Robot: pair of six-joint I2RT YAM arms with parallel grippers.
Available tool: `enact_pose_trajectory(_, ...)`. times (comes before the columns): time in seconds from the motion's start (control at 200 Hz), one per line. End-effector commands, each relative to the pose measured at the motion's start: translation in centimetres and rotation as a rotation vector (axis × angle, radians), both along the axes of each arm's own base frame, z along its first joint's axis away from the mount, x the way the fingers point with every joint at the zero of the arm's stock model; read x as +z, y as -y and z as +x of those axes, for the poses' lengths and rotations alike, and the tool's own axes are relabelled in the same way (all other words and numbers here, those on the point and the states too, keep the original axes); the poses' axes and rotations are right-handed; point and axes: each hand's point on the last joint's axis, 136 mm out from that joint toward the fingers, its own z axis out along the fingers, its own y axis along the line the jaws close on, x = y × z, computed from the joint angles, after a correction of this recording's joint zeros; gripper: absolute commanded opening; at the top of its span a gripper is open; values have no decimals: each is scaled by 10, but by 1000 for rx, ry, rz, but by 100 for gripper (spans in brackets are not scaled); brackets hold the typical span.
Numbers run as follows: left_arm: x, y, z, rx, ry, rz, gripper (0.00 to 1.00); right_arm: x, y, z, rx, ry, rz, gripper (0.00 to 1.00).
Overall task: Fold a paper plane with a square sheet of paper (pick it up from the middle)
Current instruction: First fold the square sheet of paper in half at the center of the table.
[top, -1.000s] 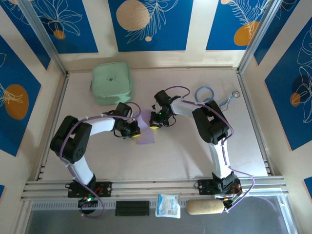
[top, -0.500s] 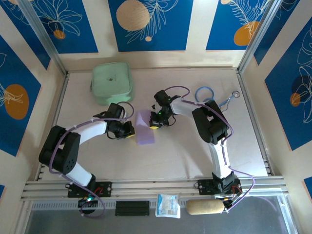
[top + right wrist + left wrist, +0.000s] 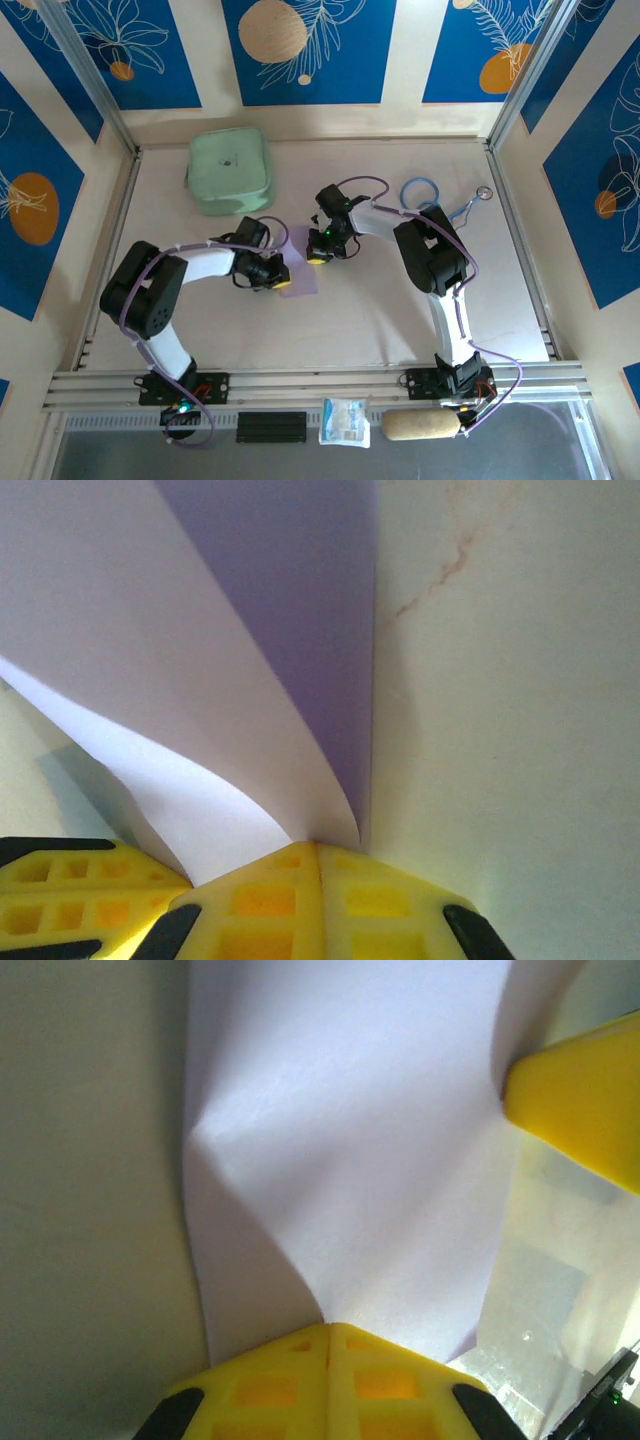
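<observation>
One square sheet of paper [image 3: 350,1140], pale lilac, plain, bowed with a soft dent, sits between two grippers. Left gripper [image 3: 328,1330] is clamped on one edge, and right gripper [image 3: 318,852] is clamped on the opposite edge, where the sheet curls out from its tips. One mint-green pouch [image 3: 228,170] lies beyond the left gripper and one blue ring [image 3: 420,190] beyond the right, on one pale beige table [image 3: 400,320] with blue leaf-print wall panels [image 3: 310,50] around it.

The square sheet of paper [image 3: 301,264] lies below-right of the mint-green pouch [image 3: 230,170]; the left gripper [image 3: 279,280] meets its edge nearer the pouch; the right gripper [image 3: 318,254] meets the farther edge, each apparently pinching it.
</observation>
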Motion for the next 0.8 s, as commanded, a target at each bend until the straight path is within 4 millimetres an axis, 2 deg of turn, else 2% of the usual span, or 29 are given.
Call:
enact_pose_trajectory(0.0,-31,-29,-43,-32,-124,122,5,-103,106,-54,-27,-187,-518,2)
enact_pose_trajectory(0.14,-36,-52,-70,-45,-160,191,3,-106,108,-55,-28,-186,-526,2)
enact_pose_trajectory(0.27,-15,-56,-78,-73,-139,184,3,-105,109,-53,-27,-179,-528,2)
enact_pose_trajectory(0.36,12,-45,-65,-85,-71,126,4,-105,109,-53,-25,-177,-530,2)
enact_pose_trajectory(0.455,46,-26,-39,-64,35,37,5,-105,109,-53,-25,-177,-530,2)
enact_pose_trajectory(0.54,62,-11,-19,-27,95,-36,6,-105,109,-54,-25,-180,-532,2)
enact_pose_trajectory(0.64,53,0,-8,1,96,-52,6,-106,108,-55,-26,-182,-529,2)
enact_pose_trajectory(0.795,25,9,-11,-13,27,-9,6,-106,107,-55,-26,-185,-528,2)
